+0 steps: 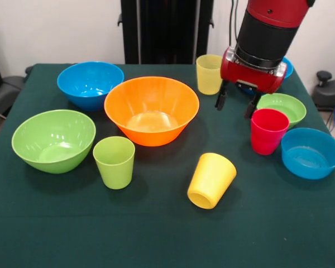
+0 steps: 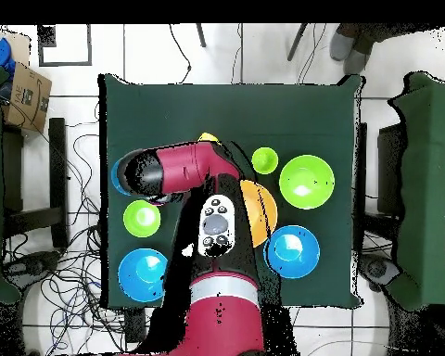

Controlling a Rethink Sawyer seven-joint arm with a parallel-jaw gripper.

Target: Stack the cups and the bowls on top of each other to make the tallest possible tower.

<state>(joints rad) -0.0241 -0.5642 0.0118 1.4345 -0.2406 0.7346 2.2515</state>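
Note:
The big orange bowl stands mid-table, with a blue bowl and a large lime bowl to its left. A lime cup stands upright in front. The yellow cup lies on its side. At the back stands a pale yellow cup. On the right are a red cup, a small green bowl and a shallow blue bowl. My gripper hangs open and empty between the pale cup and the red cup.
Another blue bowl sits behind the arm at the back right. The dark green table has bare cloth along its front. In the overhead view the arm hides the gripper and the red cup.

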